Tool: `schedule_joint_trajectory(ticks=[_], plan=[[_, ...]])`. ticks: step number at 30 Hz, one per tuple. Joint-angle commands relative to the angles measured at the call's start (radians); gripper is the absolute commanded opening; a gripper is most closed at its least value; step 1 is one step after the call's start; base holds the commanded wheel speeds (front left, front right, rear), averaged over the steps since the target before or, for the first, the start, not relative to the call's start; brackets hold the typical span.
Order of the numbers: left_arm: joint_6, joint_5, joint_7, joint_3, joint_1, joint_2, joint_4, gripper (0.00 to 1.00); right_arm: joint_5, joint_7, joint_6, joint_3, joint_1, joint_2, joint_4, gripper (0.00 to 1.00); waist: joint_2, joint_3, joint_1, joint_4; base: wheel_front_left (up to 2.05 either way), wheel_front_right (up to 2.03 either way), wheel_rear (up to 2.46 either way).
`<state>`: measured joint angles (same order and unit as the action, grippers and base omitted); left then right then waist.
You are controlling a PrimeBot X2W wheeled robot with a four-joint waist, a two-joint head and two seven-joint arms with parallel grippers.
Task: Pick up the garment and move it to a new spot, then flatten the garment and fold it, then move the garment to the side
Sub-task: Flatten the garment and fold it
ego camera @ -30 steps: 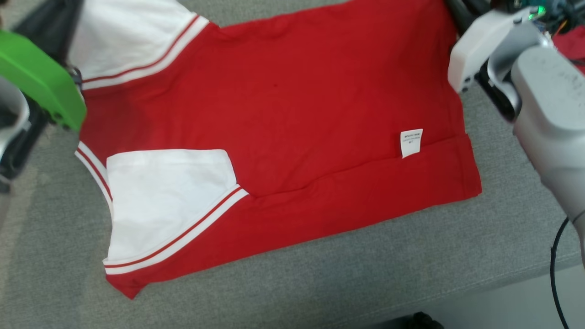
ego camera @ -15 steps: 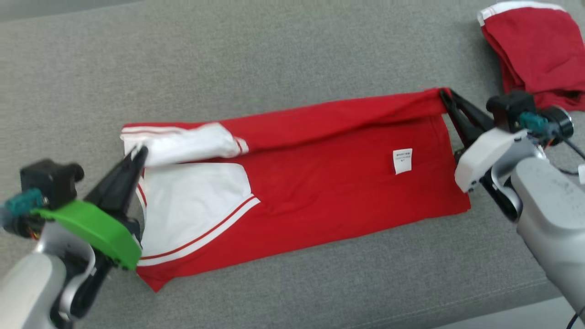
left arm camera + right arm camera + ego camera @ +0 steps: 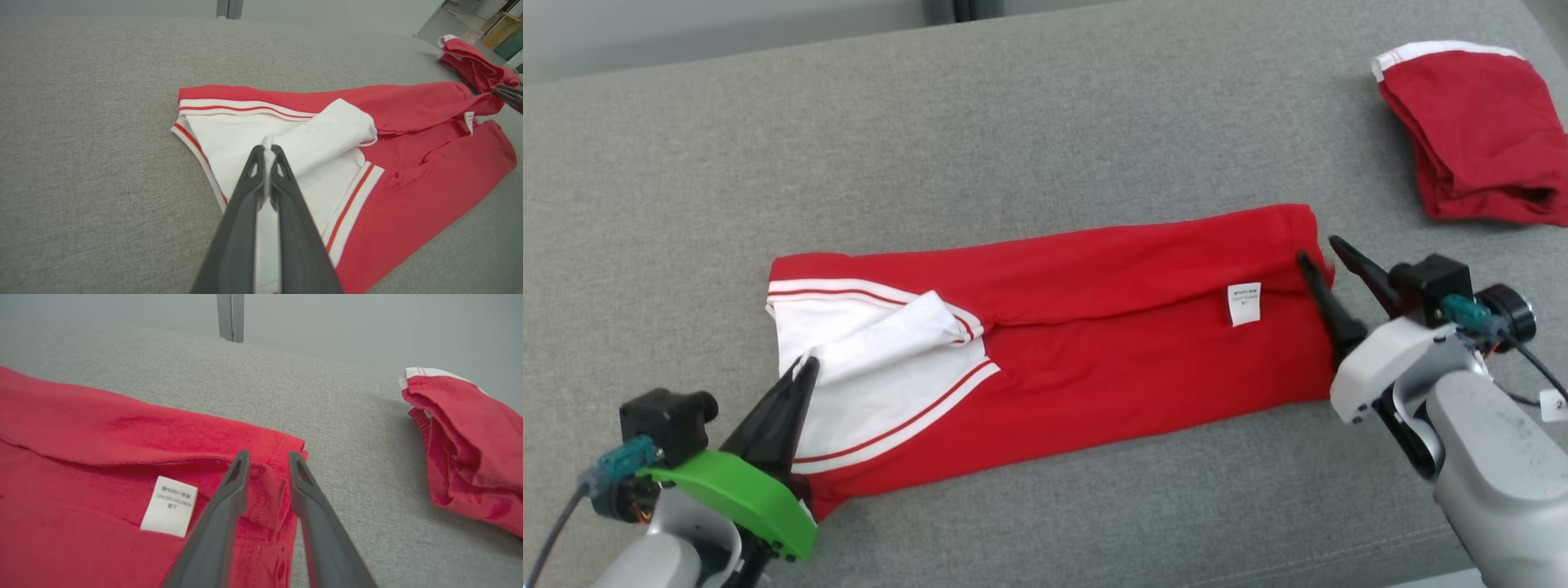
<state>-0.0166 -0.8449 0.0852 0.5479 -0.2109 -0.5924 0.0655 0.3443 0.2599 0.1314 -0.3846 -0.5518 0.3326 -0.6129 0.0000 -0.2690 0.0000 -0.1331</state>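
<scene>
My right pincer has just let go. A moment ago it was clamped on the garment's corner, and now its fingers stand parted with the red hem loose between them. My left pincer is still clenched on the white sleeve. The garment lies across the middle of the grey cushion, with its far long edge brought over onto the body, just above the care label. I judge the lengthwise fold laid at my right end. The left end looks bunched, though I cannot tell how flat it sits beneath the sleeve. Another folded red piece lies well apart.
</scene>
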Motion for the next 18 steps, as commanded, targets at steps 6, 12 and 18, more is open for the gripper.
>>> schedule_joint_trajectory(ticks=[6, 12, 18], plan=[[0.010, 0.006, 0.098, -0.007, 0.056, 0.057, 0.060, 1.00, -0.035, 0.002, -0.002, 0.104, 0.126, -0.027, 0.034, 1.00, 0.0000, 0.067, 0.0000, 0.004, 0.00, 0.00, 0.00], [0.019, 0.020, 0.160, -0.033, 0.093, 0.100, 0.084, 1.00, -0.072, -0.008, -0.002, 0.203, 0.200, -0.056, 0.070, 1.00, 0.0000, 0.114, 0.0000, 0.011, 0.00, 0.00, 0.00], [0.027, 0.046, 0.178, -0.076, 0.111, 0.145, 0.088, 1.00, -0.119, -0.030, -0.002, 0.289, 0.214, -0.105, 0.099, 1.00, 0.0000, 0.131, 0.0000, 0.029, 0.00, 0.00, 0.00]])
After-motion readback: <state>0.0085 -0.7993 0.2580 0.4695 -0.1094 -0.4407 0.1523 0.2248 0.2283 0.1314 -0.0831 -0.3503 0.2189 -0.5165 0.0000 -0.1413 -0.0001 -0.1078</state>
